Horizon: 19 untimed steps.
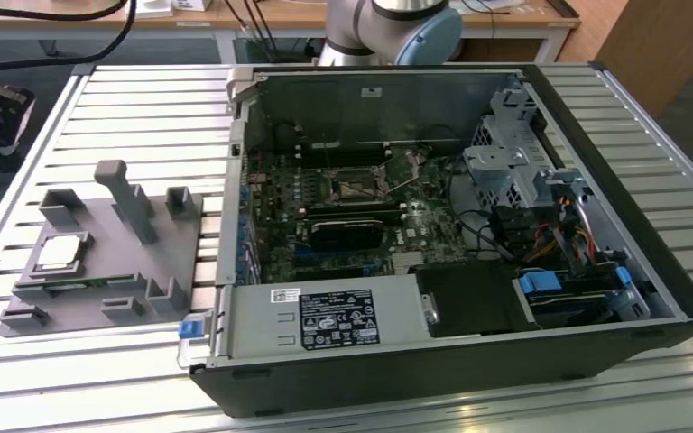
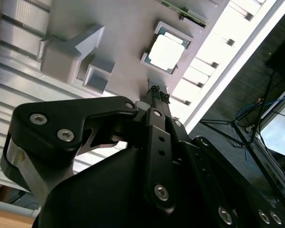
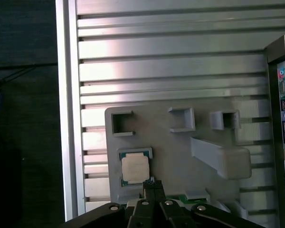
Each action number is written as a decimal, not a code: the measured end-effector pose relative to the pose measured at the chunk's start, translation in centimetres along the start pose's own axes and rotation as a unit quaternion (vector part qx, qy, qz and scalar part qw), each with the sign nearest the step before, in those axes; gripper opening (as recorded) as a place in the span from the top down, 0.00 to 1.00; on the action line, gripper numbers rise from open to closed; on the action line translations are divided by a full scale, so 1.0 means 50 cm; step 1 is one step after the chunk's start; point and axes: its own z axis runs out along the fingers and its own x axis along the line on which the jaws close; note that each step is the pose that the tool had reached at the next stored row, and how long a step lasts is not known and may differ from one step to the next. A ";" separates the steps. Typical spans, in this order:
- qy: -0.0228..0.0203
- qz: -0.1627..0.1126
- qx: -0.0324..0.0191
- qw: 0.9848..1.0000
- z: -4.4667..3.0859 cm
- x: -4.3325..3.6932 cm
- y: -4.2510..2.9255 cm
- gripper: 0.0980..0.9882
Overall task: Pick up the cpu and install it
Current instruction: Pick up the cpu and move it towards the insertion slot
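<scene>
pick-up stage, i judge: the cpu [image 1: 60,253] lies untouched in its pocket on the grey tray [image 1: 106,260], lower left of the exterior view. the gripper [image 3: 152,182] hovers near it, jaws closed on nothing; grasping would call for opening them.

An open computer case [image 1: 443,379] lies on a slatted metal table [image 1: 142,108], just beside a grey holder plate [image 1: 130,267].
</scene>
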 end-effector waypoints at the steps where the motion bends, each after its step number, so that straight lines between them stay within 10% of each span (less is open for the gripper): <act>1: 0.000 0.000 0.000 1.000 0.003 0.000 0.000 0.99; 15: 0.000 0.000 0.000 1.000 0.048 0.001 -0.003 0.98; 19: 0.000 0.000 0.000 1.000 0.059 0.004 -0.005 0.78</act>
